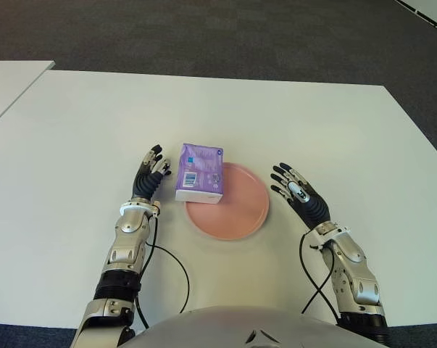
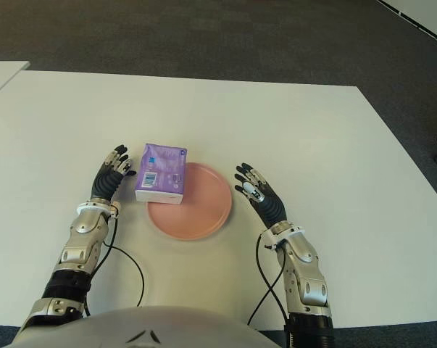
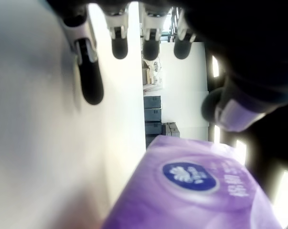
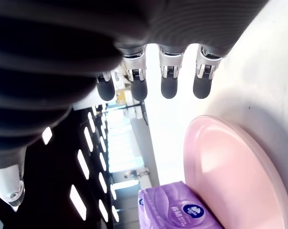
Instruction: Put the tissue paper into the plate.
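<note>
A purple pack of tissue paper (image 1: 200, 172) sits on the white worktop (image 1: 73, 130) with its near right part over the far left rim of a pink plate (image 1: 236, 210), the rest of the pack reaching out past the rim onto the worktop. The left hand (image 1: 149, 174) shows just to the left of the pack, fingers (image 3: 89, 71) stretched out and spread, holding nothing; whether it touches the pack cannot be told. The right hand (image 1: 298, 192) shows to the right of the plate, just beside its rim, fingers (image 4: 167, 78) likewise extended and empty. In the right wrist view the plate and the pack lie beyond the fingertips, apart from them. Black cables (image 1: 171, 268) trail from both forearms across the worktop.
</note>
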`<action>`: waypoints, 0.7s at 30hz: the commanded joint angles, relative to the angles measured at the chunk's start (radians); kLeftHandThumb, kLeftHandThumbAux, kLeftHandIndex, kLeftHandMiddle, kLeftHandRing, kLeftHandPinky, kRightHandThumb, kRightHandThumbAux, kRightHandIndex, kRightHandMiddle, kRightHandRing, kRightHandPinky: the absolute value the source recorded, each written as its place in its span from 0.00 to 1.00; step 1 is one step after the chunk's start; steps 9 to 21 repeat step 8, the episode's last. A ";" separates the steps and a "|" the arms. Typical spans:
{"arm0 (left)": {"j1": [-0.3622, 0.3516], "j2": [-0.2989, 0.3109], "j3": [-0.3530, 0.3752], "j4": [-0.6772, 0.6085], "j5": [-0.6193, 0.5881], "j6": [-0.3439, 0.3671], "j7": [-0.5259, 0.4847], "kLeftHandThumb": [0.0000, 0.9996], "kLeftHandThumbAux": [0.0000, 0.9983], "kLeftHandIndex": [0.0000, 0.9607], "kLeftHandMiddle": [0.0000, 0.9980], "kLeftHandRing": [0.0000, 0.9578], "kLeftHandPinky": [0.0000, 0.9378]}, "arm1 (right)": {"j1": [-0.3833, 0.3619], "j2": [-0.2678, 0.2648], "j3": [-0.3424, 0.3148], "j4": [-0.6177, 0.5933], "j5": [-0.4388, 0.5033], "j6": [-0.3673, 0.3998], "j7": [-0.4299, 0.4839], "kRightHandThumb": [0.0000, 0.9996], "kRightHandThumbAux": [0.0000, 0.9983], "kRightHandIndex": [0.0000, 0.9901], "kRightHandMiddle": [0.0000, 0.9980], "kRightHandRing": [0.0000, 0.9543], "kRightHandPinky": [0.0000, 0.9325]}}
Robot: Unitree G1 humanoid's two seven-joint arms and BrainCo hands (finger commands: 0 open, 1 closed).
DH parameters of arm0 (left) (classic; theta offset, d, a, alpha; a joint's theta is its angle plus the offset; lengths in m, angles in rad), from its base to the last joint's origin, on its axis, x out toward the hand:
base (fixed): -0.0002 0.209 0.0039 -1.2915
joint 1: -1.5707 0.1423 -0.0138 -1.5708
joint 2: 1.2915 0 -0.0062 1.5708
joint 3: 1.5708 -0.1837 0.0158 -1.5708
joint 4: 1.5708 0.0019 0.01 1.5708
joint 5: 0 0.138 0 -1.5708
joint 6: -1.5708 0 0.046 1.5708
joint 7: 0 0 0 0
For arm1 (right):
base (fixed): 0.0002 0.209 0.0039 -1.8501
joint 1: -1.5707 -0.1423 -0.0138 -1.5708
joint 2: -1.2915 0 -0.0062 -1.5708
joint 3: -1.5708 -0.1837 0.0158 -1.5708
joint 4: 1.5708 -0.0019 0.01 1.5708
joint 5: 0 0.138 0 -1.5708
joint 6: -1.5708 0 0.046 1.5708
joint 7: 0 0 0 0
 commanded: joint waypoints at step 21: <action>0.031 0.021 -0.018 0.082 0.050 -0.054 -0.002 0.44 0.84 0.00 0.00 0.00 0.00 | 0.008 0.000 -0.002 -0.005 0.011 0.023 -0.004 0.00 0.52 0.00 0.00 0.00 0.00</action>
